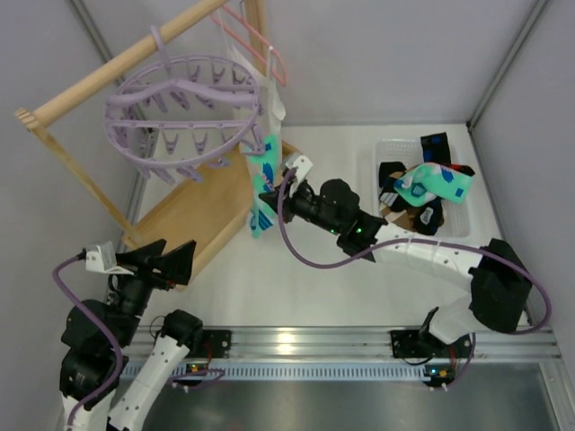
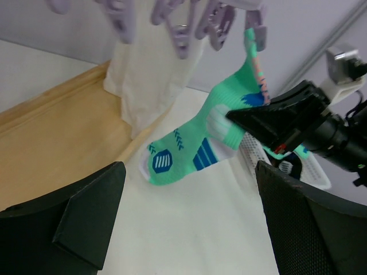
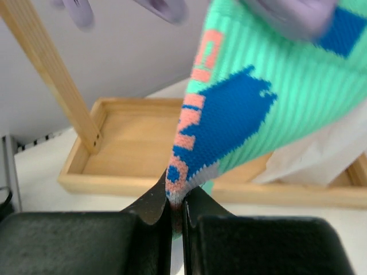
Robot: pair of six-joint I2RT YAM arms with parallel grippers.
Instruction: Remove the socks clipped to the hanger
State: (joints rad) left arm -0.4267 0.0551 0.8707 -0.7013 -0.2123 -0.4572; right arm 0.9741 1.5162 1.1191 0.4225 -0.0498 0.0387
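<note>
The lavender round hanger (image 1: 184, 108) hangs by its hook from a wooden rail at the upper left. One mint-green sock (image 1: 263, 184) with blue marks hangs from a clip on its right side; it also shows in the left wrist view (image 2: 198, 146) and the right wrist view (image 3: 269, 86). My right gripper (image 1: 269, 184) is shut on this sock's edge, the fabric pinched between the fingertips (image 3: 155, 200). My left gripper (image 1: 166, 260) is open and empty, low at the left, away from the sock. Several removed socks (image 1: 427, 184) lie in a clear bin.
A large white cloth (image 2: 152, 80) hangs on a pink wire hanger (image 1: 260, 40) behind the sock. The wooden rack base tray (image 1: 193, 211) sits under the hanger. The clear bin (image 1: 382, 153) stands at the right back. Grey walls close in both sides.
</note>
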